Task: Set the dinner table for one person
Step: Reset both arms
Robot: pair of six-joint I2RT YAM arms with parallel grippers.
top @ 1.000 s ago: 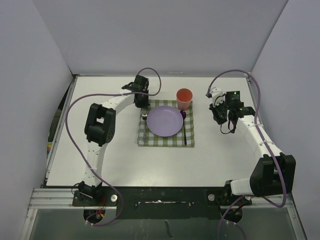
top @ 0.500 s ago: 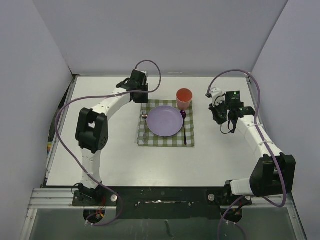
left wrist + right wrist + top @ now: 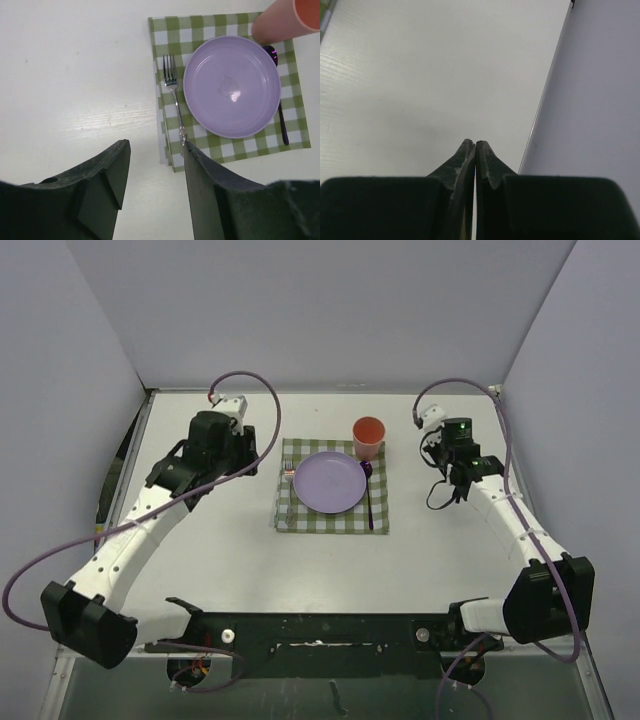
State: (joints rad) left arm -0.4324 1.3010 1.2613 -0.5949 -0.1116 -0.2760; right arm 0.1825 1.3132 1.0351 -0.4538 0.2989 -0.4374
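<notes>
We see the white dinner table (image 3: 330, 570) spanning the floor beneath both arms. At its far centre lies a green-checked cloth (image 3: 330, 520) bearing a lilac plate (image 3: 329, 481). The left gripper (image 3: 155, 150) hovers left of the cloth, fingers spread and empty. The right gripper (image 3: 475, 145), to the right, is pressed together. An orange cup (image 3: 369, 436) stands at the cloth's far right corner. A fork (image 3: 175, 100) lies left of the plate and a purple spoon (image 3: 282, 120) right of it.

Probably a robotics lab cell; bare grey walls (image 3: 330, 310) fill the upper frame around the dinner table (image 3: 250, 570); black mounting bar (image 3: 330, 630) along the bottom.
</notes>
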